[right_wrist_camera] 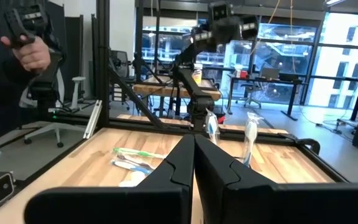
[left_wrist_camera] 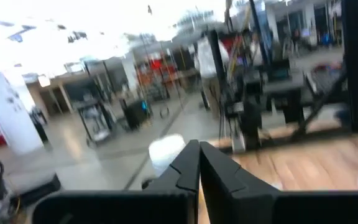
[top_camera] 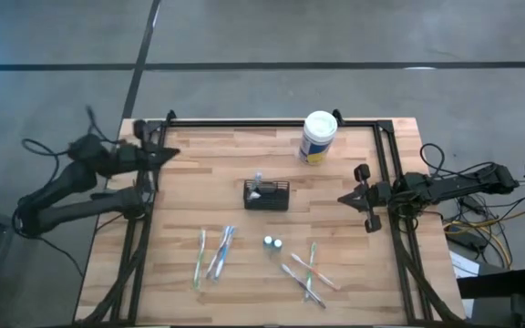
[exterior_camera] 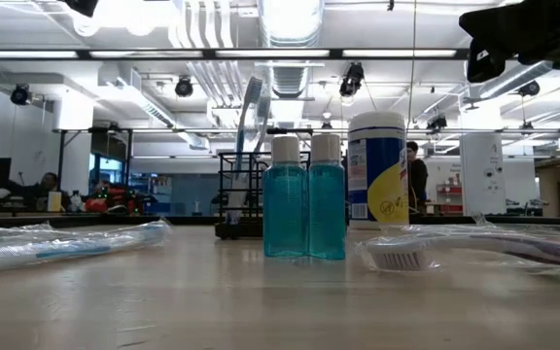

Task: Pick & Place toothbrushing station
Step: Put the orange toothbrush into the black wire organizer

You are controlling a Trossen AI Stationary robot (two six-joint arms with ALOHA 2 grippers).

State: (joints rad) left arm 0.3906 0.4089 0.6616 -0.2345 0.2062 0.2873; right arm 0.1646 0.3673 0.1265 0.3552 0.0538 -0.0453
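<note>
The toothbrushing station, a small black mesh caddy [top_camera: 266, 195], stands on its base at the table's middle. Two wrapped toothbrushes stand upright in it. In the low view the caddy [exterior_camera: 239, 194] shows behind two blue bottles [exterior_camera: 304, 209]. My left gripper [top_camera: 167, 153] is shut, held level above the table's far left corner, well away from the caddy. My right gripper [top_camera: 346, 198] is also shut and hangs level near the right edge, pointing at the caddy. Neither gripper holds anything.
A white canister [top_camera: 319, 137] stands at the far edge. The two small bottles [top_camera: 272, 244] stand near the front, with wrapped toothbrushes to their left [top_camera: 210, 255] and right [top_camera: 310, 271]. A black frame [top_camera: 272, 121] rims the table. A person's hand [right_wrist_camera: 30, 50] shows beyond it.
</note>
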